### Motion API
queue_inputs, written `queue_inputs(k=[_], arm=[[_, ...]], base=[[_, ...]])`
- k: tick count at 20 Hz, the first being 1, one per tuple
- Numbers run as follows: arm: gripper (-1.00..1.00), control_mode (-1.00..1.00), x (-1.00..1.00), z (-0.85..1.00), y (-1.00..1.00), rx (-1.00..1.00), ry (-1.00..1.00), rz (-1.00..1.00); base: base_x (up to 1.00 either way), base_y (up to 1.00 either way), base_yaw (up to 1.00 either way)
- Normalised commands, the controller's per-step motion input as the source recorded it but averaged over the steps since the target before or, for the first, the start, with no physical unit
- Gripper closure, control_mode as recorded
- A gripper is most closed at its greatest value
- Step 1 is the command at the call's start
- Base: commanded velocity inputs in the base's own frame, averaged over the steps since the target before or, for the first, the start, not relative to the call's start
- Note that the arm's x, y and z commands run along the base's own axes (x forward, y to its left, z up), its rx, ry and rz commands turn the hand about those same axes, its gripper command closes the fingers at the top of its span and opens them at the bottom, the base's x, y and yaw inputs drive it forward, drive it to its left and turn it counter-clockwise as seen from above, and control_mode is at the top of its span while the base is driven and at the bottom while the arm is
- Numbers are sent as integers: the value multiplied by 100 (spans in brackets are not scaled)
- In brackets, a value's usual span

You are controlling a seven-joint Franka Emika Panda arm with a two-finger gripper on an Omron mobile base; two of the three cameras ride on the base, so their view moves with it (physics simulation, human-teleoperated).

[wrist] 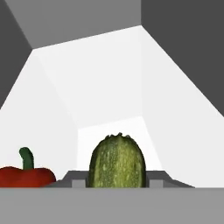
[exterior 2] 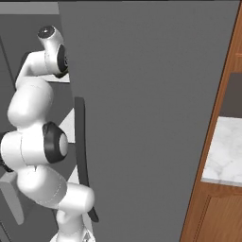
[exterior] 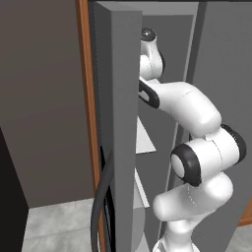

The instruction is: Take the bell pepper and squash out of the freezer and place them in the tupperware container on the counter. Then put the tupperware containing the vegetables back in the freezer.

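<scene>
Gripper (wrist: 117,183), seen from the hand camera: its two finger tips (wrist: 76,182) stand on either side of the squash (wrist: 117,162), clenched on its lower part. The squash is dark green with paler stripes, upright in this view, its rounded end uppermost. Beside the squash, on the left of the hand view and slightly apart from it, lies the bell pepper (wrist: 26,176), bright red with a short green stem. Behind the squash, white inner walls of the freezer (wrist: 109,92) converge toward the back.

In the left base view the white arm (exterior: 197,147) reaches past the edge of the open freezer door (exterior: 120,128) into the compartment; white shelves (exterior: 145,140) show behind it. In the right base view, the wider grey door (exterior 2: 151,118) stands right of the arm, and a corner of the counter (exterior 2: 224,151) lies farther right.
</scene>
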Motion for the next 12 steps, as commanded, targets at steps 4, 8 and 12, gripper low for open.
queue_inputs(k=[4,8,12], arm=[[100,-100,-97,39,-1,0,-4,4],[100,-100,-100,44,-7,0,0,8],[100,-100,-100,43,-19,0,0,12]], base=[[0,0,0],[0,0,0],[0,0,0]])
